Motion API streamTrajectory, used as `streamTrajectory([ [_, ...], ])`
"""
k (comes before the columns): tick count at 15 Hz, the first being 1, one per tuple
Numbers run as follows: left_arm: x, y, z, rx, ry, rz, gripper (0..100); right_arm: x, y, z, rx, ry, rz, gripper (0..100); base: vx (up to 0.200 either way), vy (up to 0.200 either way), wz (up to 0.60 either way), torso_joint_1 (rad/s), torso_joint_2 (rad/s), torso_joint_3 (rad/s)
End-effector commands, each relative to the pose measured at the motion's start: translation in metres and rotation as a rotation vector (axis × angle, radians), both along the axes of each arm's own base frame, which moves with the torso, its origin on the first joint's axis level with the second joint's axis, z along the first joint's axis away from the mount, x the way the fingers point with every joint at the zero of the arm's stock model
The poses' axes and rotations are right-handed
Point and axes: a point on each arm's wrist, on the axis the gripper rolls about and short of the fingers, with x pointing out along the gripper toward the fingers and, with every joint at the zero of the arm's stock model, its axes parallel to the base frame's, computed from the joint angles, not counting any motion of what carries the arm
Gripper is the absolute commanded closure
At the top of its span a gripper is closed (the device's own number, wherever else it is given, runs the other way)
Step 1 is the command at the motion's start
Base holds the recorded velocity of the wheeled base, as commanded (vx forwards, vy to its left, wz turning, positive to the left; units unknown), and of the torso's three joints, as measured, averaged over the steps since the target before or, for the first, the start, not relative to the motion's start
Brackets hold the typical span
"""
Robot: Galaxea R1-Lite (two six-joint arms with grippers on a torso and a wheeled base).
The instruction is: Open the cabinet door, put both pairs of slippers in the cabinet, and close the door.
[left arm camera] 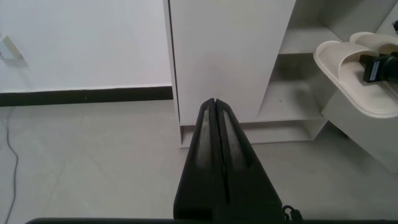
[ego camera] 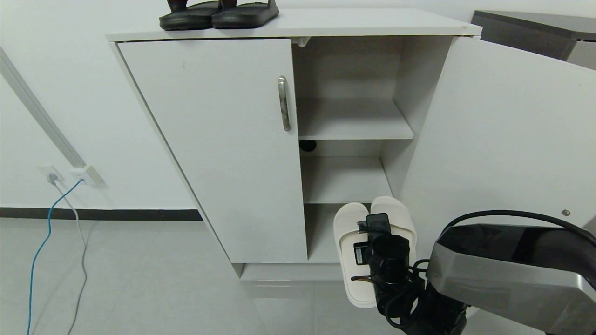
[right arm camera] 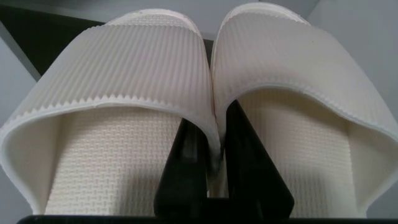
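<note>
White cabinet [ego camera: 349,23] with its right door [ego camera: 503,139] swung open and its left door [ego camera: 214,149] closed. The right gripper [ego camera: 378,219] pinches the pair of white slippers [ego camera: 347,242] by their adjoining inner edges, its fingers [right arm camera: 186,162] closed on the straps; the pair hangs at the mouth of the cabinet's lowest compartment, toes toward the interior. The black slippers [ego camera: 219,16] rest on the cabinet's top, above the closed door. The left gripper [left arm camera: 214,106], fingers pressed together and holding nothing, hangs over the floor in front of the cabinet's closed door.
</note>
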Motion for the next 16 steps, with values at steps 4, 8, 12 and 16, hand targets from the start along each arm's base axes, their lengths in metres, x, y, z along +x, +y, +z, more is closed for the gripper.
streamTrajectory([
  [4, 0.0, 0.0, 0.0, 0.0, 0.001, 0.0, 100, -0.0001, -0.0102, 0.0037, -0.006, 0.006, -0.021, 100, 0.0, 0.0, 0.0, 0.0, 0.0, 0.0],
  [8, 0.0, 0.0, 0.0, 0.0, 0.001, 0.0, 100, -0.0007, -0.0108, 0.0035, -0.008, 0.009, -0.021, 100, 0.0, 0.0, 0.0, 0.0, 0.0, 0.0],
  [12, 0.0, 0.0, 0.0, 0.0, 0.001, 0.0, 100, -0.0004, -0.0113, 0.0041, -0.007, 0.008, -0.023, 100, 0.0, 0.0, 0.0, 0.0, 0.0, 0.0],
  [16, 0.0002, 0.0, 0.0, 0.0, 0.002, 0.002, 100, -0.0023, -0.0066, 0.0054, -0.002, 0.002, -0.007, 100, 0.0, 0.0, 0.0, 0.0, 0.0, 0.0],
])
